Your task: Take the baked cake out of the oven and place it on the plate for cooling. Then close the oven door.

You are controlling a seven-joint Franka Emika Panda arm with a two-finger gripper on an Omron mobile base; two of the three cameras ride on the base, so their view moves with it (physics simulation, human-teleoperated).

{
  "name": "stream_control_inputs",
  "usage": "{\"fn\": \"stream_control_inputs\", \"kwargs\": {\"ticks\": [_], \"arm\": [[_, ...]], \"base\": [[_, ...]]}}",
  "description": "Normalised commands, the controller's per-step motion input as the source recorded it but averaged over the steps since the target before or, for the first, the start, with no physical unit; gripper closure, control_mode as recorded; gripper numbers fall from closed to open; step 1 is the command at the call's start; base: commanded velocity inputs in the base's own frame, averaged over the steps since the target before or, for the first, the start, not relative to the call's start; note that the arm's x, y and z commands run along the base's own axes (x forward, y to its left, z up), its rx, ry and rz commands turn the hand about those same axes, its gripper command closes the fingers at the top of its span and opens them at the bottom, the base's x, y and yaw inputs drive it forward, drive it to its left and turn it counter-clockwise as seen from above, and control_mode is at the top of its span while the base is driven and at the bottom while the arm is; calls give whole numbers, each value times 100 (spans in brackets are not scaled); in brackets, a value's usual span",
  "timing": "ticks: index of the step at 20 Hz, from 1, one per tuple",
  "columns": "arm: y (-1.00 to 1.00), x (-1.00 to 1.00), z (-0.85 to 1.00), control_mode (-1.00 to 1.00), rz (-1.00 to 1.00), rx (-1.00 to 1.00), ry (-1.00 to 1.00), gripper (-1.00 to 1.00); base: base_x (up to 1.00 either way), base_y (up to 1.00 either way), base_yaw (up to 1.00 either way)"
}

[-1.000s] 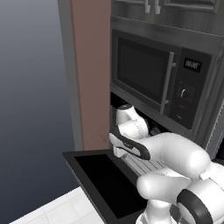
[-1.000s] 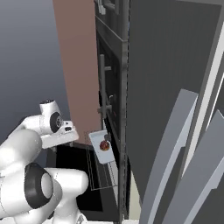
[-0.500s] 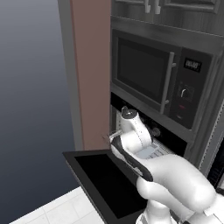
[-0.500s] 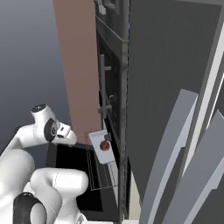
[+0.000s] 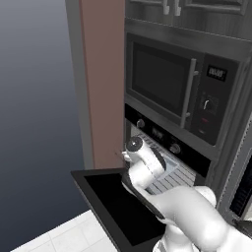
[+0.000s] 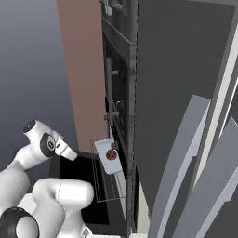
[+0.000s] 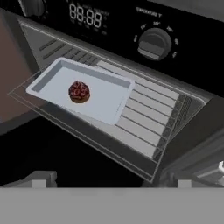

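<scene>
Arm has swung since the earlier frames — elbow was folded low over the door, now the wrist sits upright above the oven door [image 5: 113, 206], hand camera looking down into the oven [image 7: 131, 26]. Nothing else moved: tray, cake, door as before.

Gripper [image 7: 111, 177] is released, jaws spread wide, holding nothing; only the two finger tips [image 7: 41, 177] poke up at the bottom of the hand view, well short of the rack.

Cake [image 7: 79, 91] — small, round, dark red top — sits on the pale baking tray [image 7: 109, 105], near the tray's middle, clear of its raised rim. Tray rests on the pulled-out wire rack [image 7: 144, 131], occupying the rack's left portion, near its front edge. Door is flat open below the rack.

Orientation: cake is round, no real long axis, top faces up. Tray's long axis runs along the rack's front edge, across the oven mouth.

Risks, my read:
- jaws catch the tray rim on approach — tray slides, cake shifts
- cake is small and likely soft; a hard pinch crushes it
- wrist clips the knob panel [image 7: 153, 43] coming in low
- can't see the plate from here, so the drop-off path is unknown
</scene>
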Motion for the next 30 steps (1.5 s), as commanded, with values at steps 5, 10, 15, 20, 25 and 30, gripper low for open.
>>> {"fn": "stream_control_inputs", "kwargs": {"ticks": [5, 10, 15, 20, 25, 30], "arm": [[0, 49, 0, -100, -34, 0, -6, -100], [-2, 54, 0, -100, -28, 0, 0, -100], [-1, 50, -5, -100, -25, 0, 0, -100], [-8, 42, -16, -100, -22, 0, 0, -100], [-31, 14, -27, -100, -20, 0, 0, -100], [-40, 3, -37, -100, -17, 0, 0, -100]], "base": [[0, 0, 0], [0, 0, 0], [0, 0, 0], [0, 0, 0], [0, 0, 0], [0, 0, 0]]}}
